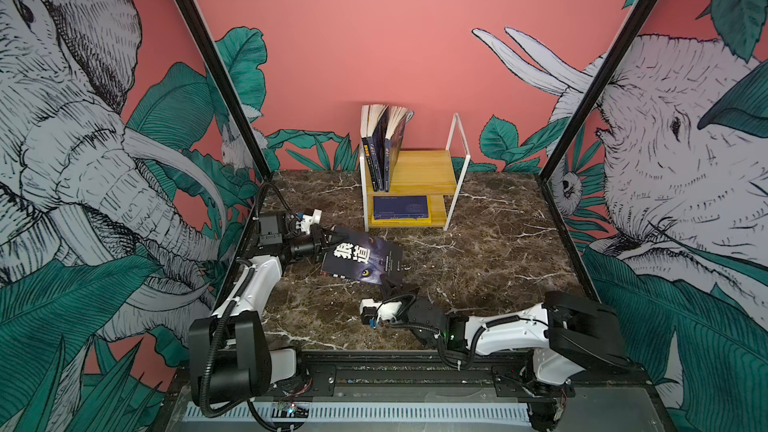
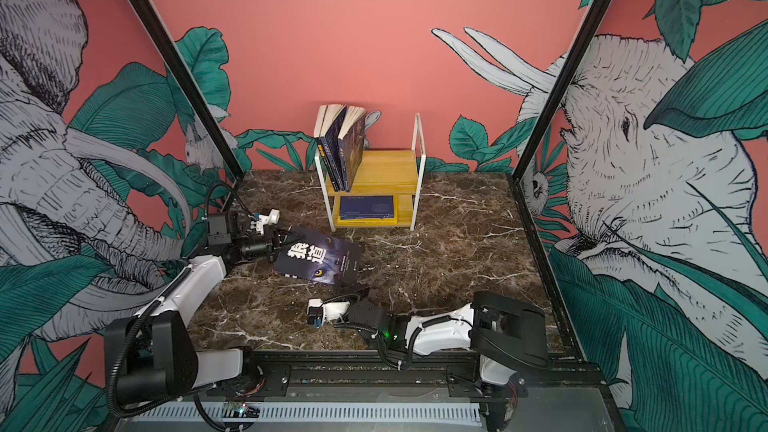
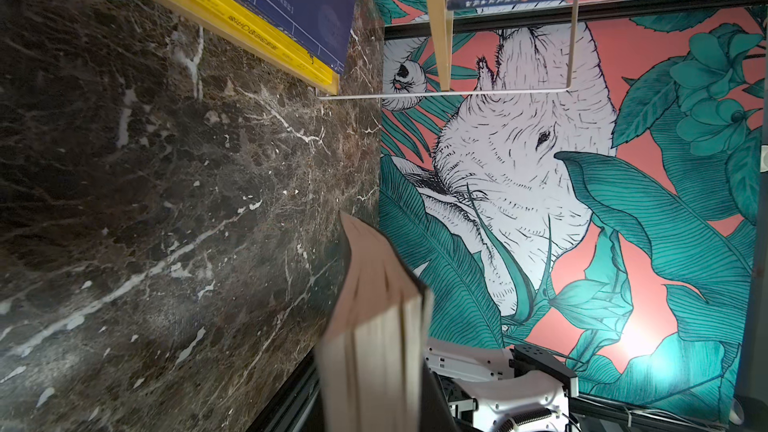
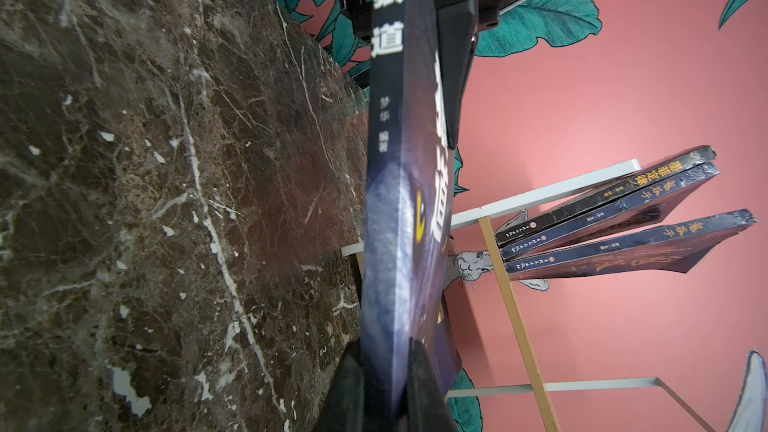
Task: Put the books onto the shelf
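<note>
Surface: dark brown marble-pattern tabletop [image 1: 478, 284] with white veins. The walls around it carry a coral-pink mural [image 1: 374, 35] of elephants, rabbits and teal leaves. The shelf [image 1: 428, 170] stands at the back centre of the tabletop. Upper board, left end: three books upright, leaning, with their pages fanned. They are a dark book [image 4: 615, 193] with the yellow spine lettering 墨菲定律, then two navy books [image 4: 623, 218], each marked 鬼谷子. Lower board: a third navy book [image 1: 400, 206] lies flat on a yellow book [image 1: 399, 222], whose spine print is too blurred to read. The black wolf-eye book [image 1: 361, 257] is in front of the shelf and to its left, tilted and cover up, with the title 狼道 in white. Its spine adds 梦华 编著. The left gripper [image 1: 328, 238] is clamped on its page-edge side, one finger [image 4: 455, 76] flat on the cover. The right gripper [image 1: 390, 282] pinches the spine corner farthest from the shelf, with a finger [image 4: 428, 388] on each face.
</note>
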`<state>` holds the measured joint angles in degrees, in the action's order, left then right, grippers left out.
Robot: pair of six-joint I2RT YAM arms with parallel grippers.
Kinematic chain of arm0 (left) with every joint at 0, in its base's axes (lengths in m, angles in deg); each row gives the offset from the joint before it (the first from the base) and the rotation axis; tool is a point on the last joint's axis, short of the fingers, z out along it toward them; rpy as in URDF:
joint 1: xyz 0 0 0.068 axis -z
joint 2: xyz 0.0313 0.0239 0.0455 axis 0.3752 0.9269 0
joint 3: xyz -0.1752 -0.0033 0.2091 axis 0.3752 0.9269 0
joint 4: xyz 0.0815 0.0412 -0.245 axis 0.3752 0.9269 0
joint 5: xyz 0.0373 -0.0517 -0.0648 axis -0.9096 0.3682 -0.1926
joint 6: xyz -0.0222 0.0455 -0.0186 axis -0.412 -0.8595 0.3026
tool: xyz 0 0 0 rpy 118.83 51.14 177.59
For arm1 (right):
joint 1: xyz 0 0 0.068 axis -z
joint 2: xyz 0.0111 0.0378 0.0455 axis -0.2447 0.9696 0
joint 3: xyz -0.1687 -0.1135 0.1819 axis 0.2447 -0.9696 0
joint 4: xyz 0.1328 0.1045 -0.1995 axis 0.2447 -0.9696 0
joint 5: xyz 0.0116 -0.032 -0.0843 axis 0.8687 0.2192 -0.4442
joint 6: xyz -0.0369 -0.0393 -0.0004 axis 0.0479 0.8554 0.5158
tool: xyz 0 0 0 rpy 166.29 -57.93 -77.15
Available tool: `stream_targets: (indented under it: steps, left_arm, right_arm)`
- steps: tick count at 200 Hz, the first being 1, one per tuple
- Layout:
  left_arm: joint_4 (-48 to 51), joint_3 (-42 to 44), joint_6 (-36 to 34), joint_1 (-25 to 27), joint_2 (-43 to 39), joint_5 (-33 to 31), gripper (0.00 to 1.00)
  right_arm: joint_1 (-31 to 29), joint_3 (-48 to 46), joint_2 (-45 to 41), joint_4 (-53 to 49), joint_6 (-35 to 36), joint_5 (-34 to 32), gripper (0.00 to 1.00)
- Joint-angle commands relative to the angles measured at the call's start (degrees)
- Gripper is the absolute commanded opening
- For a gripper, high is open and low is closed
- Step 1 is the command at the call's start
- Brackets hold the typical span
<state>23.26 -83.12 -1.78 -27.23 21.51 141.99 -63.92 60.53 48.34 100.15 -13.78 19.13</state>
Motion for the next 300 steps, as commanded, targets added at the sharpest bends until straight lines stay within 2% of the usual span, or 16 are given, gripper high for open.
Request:
stream_targets:
  steps: [1,15,37,65,92,116,152,162,172,179,198,226,250,264,283,300]
  left_arm:
    - [-1.47,-0.68,0.15,0.36,-2.23,1.03,0.0]
    - [-0.48,-0.98,0.07,0.19,-3.2,0.27,0.0]
    - [-2.66,0.33,1.58,0.25,-5.12,-1.54,0.0]
    - [-3.45,1.5,3.52,-1.65,-6.84,-2.78,0.0]
    - [-5.16,3.59,3.92,-2.11,-8.87,-4.38,0.0]
    - [-3.51,3.07,3.92,-2.55,-9.65,-4.36,0.0]
    - [-3.91,3.49,4.11,-3.25,-10.34,-4.5,0.0]
    - [-3.42,3.34,4.18,-3.72,-10.67,-4.2,0.0]
    - [-3.59,3.7,3.97,-4.03,-11.4,-4.62,0.07]
    - [-3.6,4.22,3.34,-4.2,-11.95,-5.09,0.18]
    - [-2.92,4.78,1.22,-4.73,-13.14,-5.97,0.63]
    - [-2.25,5.38,-3.13,-6.74,-15.69,-8.07,0.98]
    - [-1.15,3.68,-9.97,-8.48,-16.82,-11.08,0.99]
    - [7.02,-0.83,-18.11,-8.94,-16.91,-14.22,0.99]
    - [9.19,-1.74,-23.88,-9.0,-19.17,-18.96,0.99]
    - [6.81,0.13,-23.45,-8.97,-21.28,-20.24,0.99]
  right_arm:
    - [-1.2,3.16,3.68,6.7,4.03,-6.28,0.11]
    - [-2.22,5.57,6.67,9.61,6.26,-10.69,0.32]
    - [-3.61,10.31,13.13,16.66,11.76,-16.57,0.48]
    - [-4.25,18.93,20.95,21.62,17.04,-24.99,0.53]
    - [-4.18,23.02,24.96,25.21,18.74,-26.85,0.53]
    - [-3.83,26.08,26.95,25.94,18.76,-28.19,0.44]
    - [-2.04,29.27,28.73,27.41,21.54,-29.49,0.01]
    - [-1.6,29.24,28.0,27.73,21.67,-29.62,0.0]
    - [-1.37,28.79,26.85,27.35,21.63,-29.06,0.0]
    - [-1.26,28.73,26.02,26.45,21.67,-28.66,0.0]
    - [-1.49,29.17,23.61,26.29,23.86,-28.61,0.0]
    - [-1.63,27.41,17.36,24.2,24.31,-29.17,0.0]
    - [-1.59,25.97,9.34,11.03,17.98,-29.68,0.0]
    - [-1.63,26.16,3.5,1.85,11.34,-29.86,0.0]
    - [-0.59,28.58,-4.72,-17.56,-2.56,-28.47,0.0]
    - [2.06,33.58,-9.58,-34.86,-17.24,-27.54,0.0]
